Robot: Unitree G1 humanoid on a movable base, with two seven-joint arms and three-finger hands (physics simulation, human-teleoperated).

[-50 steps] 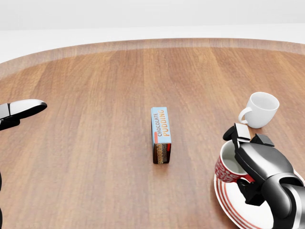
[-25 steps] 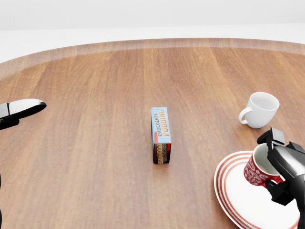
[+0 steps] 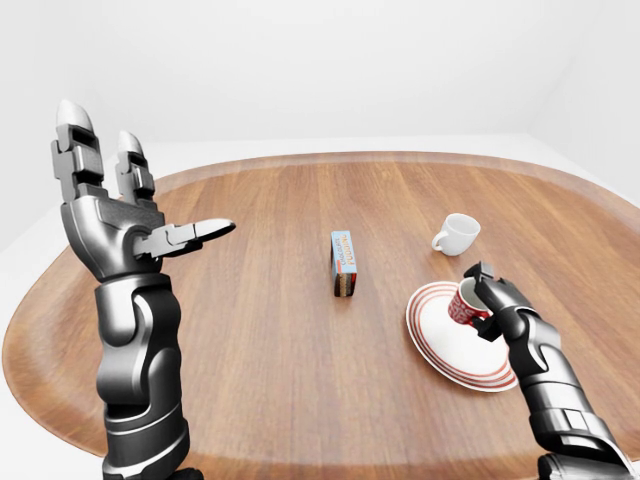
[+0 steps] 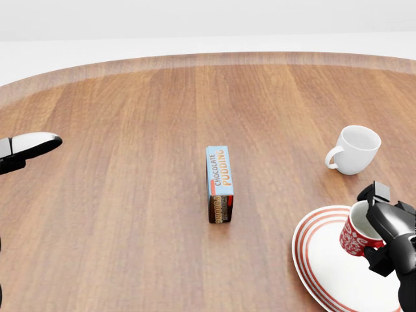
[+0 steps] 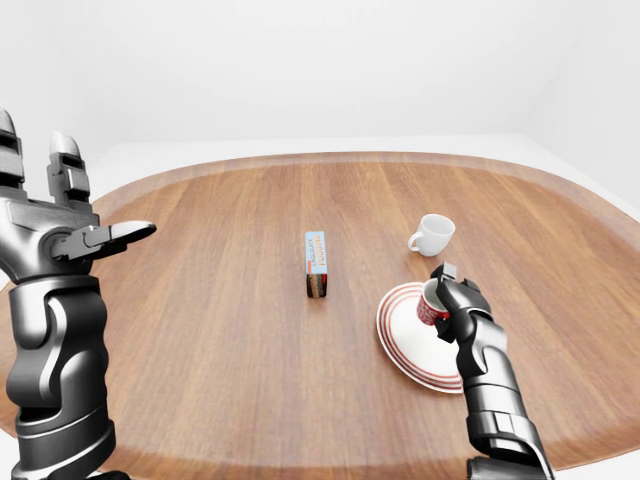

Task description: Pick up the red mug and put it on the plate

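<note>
Left hand (image 3: 120, 215) raised at the left of the left-eye view, fingers spread upward and thumb pointing right, gripping nothing, well clear of the table (image 3: 250, 330). Its forearm rises from the bottom edge. In the head view only a silver finger and some dark parts below it show at the left edge.

Pudding box (image 4: 219, 183) stands on edge near the middle of the table, label reading "chocolate pudding", apart from everything else.

White mug (image 4: 354, 149) sits upright to the right of the box, handle to its left, higher in the view than the plate and not touching it.

Plate (image 3: 440, 345), white with red rings, lies at lower right on the table. Red mug (image 4: 358, 238) is over the plate's right part, tilted a little with its open mouth toward upper right, white inside. Cannot tell whether its base touches the plate.

Right hand (image 4: 388, 229) is wrapped around the red mug from the right, fingers closed on its body, arm coming in from the bottom right corner.
</note>
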